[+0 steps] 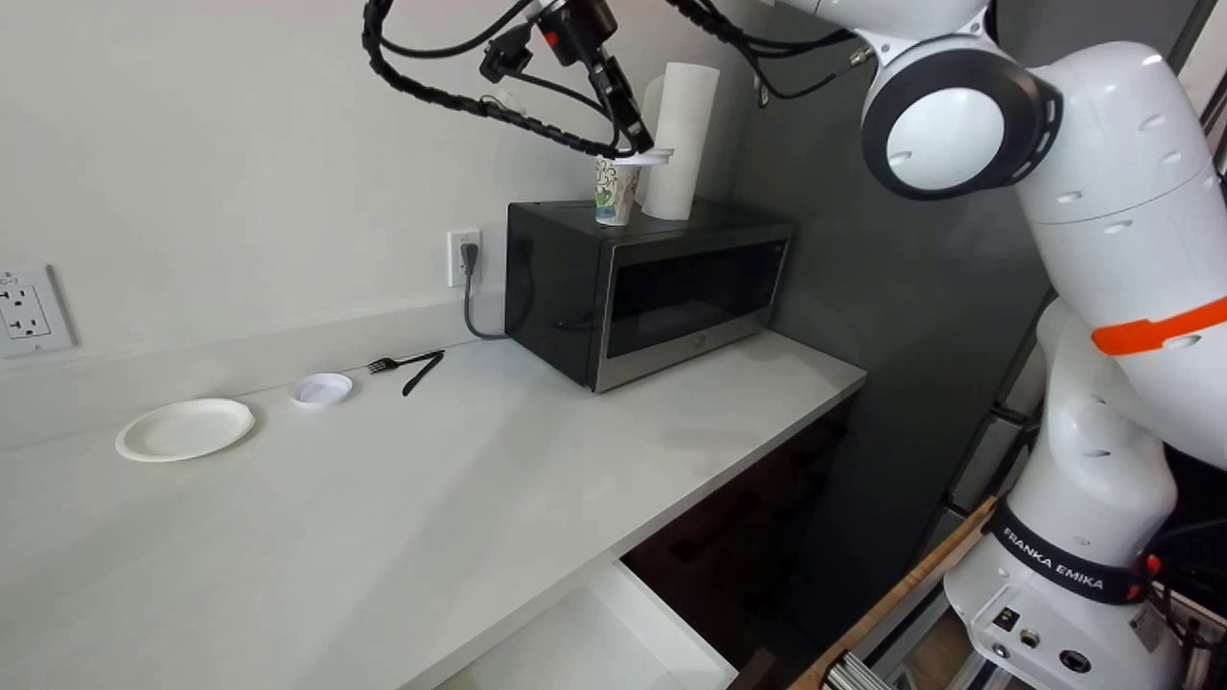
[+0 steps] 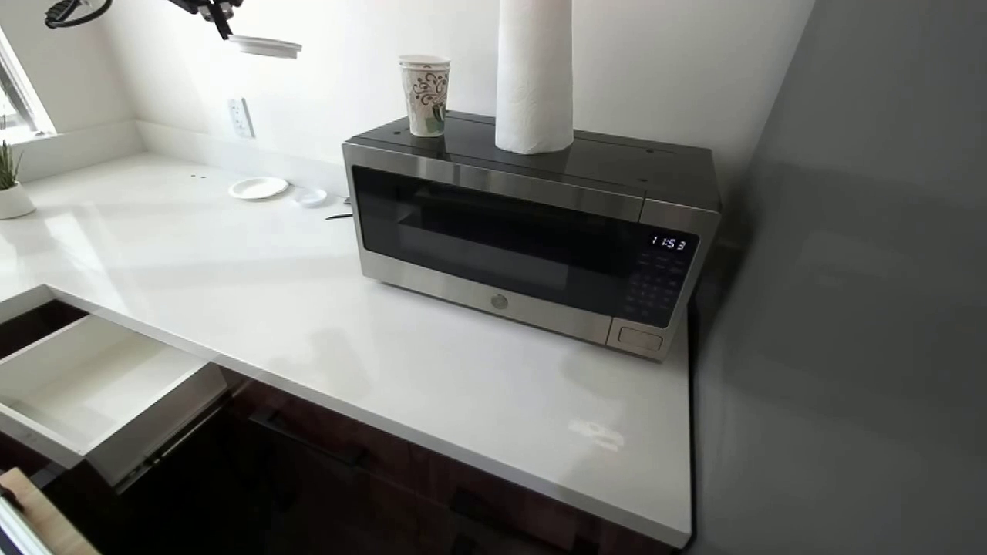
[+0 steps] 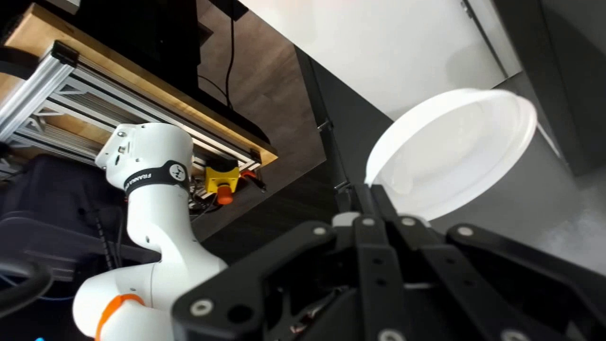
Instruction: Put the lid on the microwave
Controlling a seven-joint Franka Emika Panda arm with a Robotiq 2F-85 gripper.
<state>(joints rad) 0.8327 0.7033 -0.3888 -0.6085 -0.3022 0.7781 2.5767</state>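
The black claw is clamping the shallow, round, white plastic-looking lid by its rim, likely leaving its face free to meet the boxy black-and-steel microwave.

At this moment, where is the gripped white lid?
In an exterior view, the white lid is at upper left, gripped by the hand, paper cups to its right.

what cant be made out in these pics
Microwave: inside too dark behind glass in both exterior views.
Keypad: labels too small and dim in an exterior view.
Cup: inner bottom hidden by its wall in both exterior views.
Drawer: cut off by frame edges in both exterior views.
Plant: cut off by left edge in an exterior view.
Held lid: pinched spot hidden by the jaws in the wrist view.
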